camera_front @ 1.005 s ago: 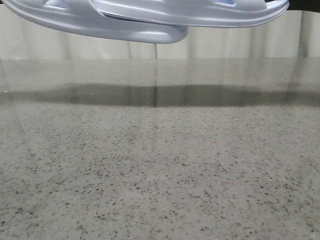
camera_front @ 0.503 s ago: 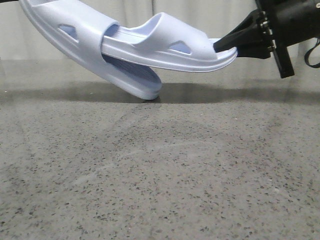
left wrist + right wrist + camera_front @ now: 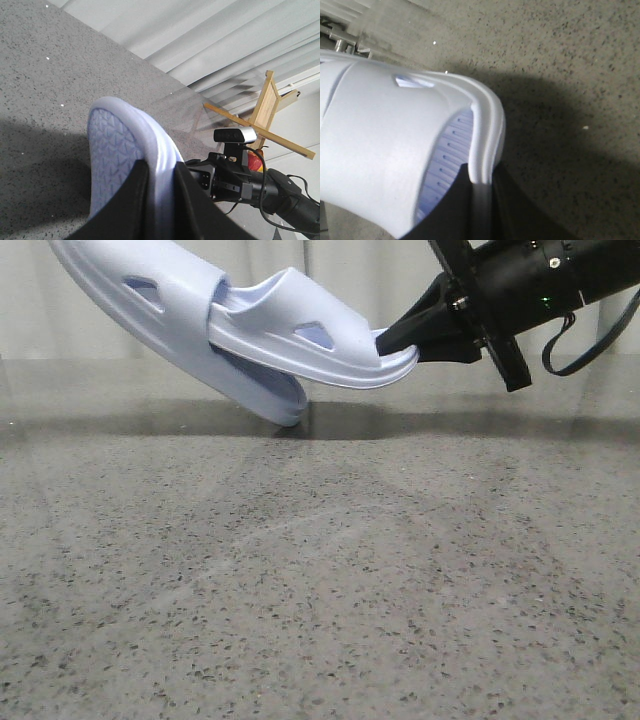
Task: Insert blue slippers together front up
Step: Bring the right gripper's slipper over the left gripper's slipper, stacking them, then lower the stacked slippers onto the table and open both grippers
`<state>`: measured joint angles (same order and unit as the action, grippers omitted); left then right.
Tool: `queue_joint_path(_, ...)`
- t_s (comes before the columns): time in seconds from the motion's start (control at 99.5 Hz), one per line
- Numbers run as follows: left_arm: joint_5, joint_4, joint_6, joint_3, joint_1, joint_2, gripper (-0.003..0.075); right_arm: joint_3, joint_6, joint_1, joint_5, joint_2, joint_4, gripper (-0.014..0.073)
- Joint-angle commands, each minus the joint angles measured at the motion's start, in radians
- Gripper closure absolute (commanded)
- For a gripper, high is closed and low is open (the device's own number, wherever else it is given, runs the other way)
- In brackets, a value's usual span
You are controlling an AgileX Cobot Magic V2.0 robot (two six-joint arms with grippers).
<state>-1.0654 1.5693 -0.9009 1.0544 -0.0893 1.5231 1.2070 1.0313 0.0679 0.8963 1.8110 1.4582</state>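
Two pale blue slippers hang above the speckled table. The left slipper [image 3: 150,300] tilts with its low end down near the table. The right slipper [image 3: 310,340] has its heel end pushed under the left slipper's strap. My right gripper [image 3: 400,343] is shut on the right slipper's front rim; its strap and ribbed footbed fill the right wrist view [image 3: 385,145], with the gripper [image 3: 481,205] clamping the edge. My left gripper [image 3: 161,200] is shut on the left slipper's rim, its patterned sole [image 3: 112,150] facing the camera. The left gripper is out of the front view.
The grey speckled table [image 3: 320,590] lies below, with the slippers' shadow along its far part. Pale curtains hang behind. In the left wrist view a wooden frame [image 3: 265,112] stands beyond the table, and my right arm [image 3: 240,182] with its camera shows.
The slippers have come down from the top of the front view and tilted. My right arm has come into view and moved left, pushing its slipper further under the other's strap.
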Motion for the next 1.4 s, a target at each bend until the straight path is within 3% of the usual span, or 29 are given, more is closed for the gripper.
queue_joint_path(0.0,-0.182,0.038,0.01,0.024,0.046,-0.031,0.0705,0.044,0.019,0.01,0.296,-0.058,0.08,0.0547)
queue_joint_path(0.08,-0.158,0.029,0.007,0.024,0.046,-0.031,0.0705,0.044,0.019,-0.027,0.35,-0.058,0.063,0.0426)
queue_joint_path(0.151,-0.135,0.01,0.007,0.024,0.046,-0.031,0.0705,0.044,0.012,-0.07,0.398,-0.058,0.043,0.0379)
queue_joint_path(0.352,-0.062,-0.022,0.007,0.024,0.046,-0.031,0.0705,0.044,-0.046,-0.198,0.414,-0.093,-0.083,0.0378)
queue_joint_path(0.563,0.003,-0.058,0.007,0.013,0.046,-0.029,0.0705,0.044,-0.049,-0.291,0.414,-0.14,-0.093,0.0378)
queue_joint_path(0.854,0.035,-0.058,-0.084,-0.091,0.046,0.013,0.0704,0.044,-0.059,-0.303,0.414,-0.149,-0.102,0.0378)
queue_joint_path(1.005,0.073,-0.058,-0.196,-0.093,0.046,0.015,0.0692,0.044,-0.059,-0.303,0.414,-0.149,-0.104,0.0378)
queue_joint_path(1.126,0.084,-0.058,-0.259,-0.09,0.046,0.015,0.0587,0.044,-0.061,-0.303,0.414,-0.149,-0.104,0.0378)
queue_joint_path(1.307,0.102,-0.076,-0.294,-0.046,0.044,0.014,0.0272,0.044,-0.067,-0.303,0.414,-0.149,-0.104,0.0378)
queue_joint_path(1.387,0.079,-0.116,-0.298,-0.005,0.035,0.012,0.0203,0.044,-0.067,-0.303,0.414,-0.149,-0.104,0.0378)
